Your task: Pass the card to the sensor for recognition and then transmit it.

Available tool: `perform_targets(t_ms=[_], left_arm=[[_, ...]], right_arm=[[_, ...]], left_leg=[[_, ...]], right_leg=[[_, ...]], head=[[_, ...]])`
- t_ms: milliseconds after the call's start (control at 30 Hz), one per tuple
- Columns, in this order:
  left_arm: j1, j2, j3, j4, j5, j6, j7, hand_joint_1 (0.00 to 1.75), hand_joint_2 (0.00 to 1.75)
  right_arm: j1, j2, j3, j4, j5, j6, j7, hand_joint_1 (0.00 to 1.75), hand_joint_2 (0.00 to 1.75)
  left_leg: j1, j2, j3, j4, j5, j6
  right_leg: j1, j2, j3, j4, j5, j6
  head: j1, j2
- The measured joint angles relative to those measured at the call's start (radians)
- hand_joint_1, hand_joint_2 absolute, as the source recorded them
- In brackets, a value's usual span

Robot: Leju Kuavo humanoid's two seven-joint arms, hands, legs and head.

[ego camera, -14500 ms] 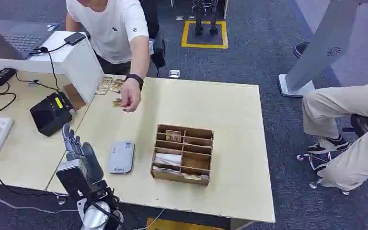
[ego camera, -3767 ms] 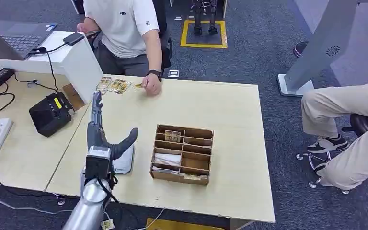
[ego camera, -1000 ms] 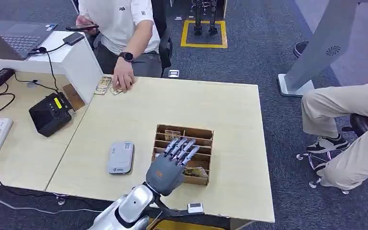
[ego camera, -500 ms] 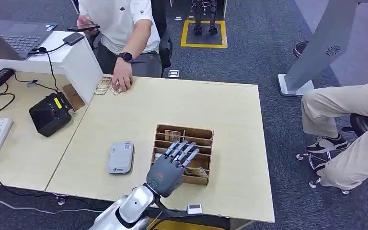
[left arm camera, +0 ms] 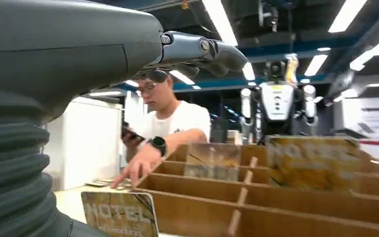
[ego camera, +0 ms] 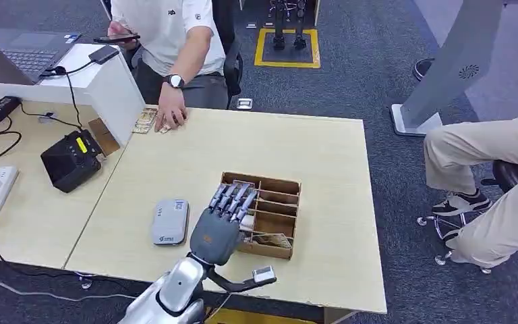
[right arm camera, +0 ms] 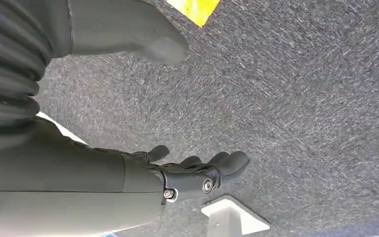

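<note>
The left hand (ego camera: 219,226) hovers over the near-left part of the wooden divider box (ego camera: 273,212) on the bench (ego camera: 310,155), its fingers (ego camera: 233,197) stretched flat and holding nothing. In the left wrist view a "HOTEL" card (left arm camera: 120,215) stands just before the box's front wall. The grey card sensor (ego camera: 170,221) lies just left of the box. A person's hand (ego camera: 169,116) rests on loose cards (ego camera: 147,120) well beyond the box. The right hand (right arm camera: 197,173) hangs over carpet, its fingers loosely extended and holding nothing.

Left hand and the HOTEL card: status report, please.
Left hand over brown wooden divider box, fingers spread. Gold HOTEL card beside its thumb; grip unclear. Grey sensor alongside, unobstructed.
</note>
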Motion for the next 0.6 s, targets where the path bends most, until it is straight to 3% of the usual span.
perform_targets(t_ms=[400, 600], left_arm=[[0.011, 0.001, 0.078, -0.020, -0.006, 0.010, -0.001, 0.00, 1.75], [0.010, 0.005, 0.079, -0.017, -0.011, -0.029, -0.001, 0.00, 1.75]], right_arm=[[0.000, 0.000, 0.000, 0.001, 0.004, 0.000, 0.001, 0.00, 1.75], [0.000, 0.000, 0.000, 0.001, 0.004, 0.000, -0.002, 0.00, 1.75]], left_leg=[[0.000, 0.000, 0.000, 0.000, 0.000, 0.000], [0.000, 0.000, 0.000, 0.000, 0.000, 0.000]], right_leg=[[0.000, 0.000, 0.000, 0.000, 0.000, 0.000], [0.000, 0.000, 0.000, 0.000, 0.000, 0.000]], head=[[0.000, 0.000], [0.000, 0.000]])
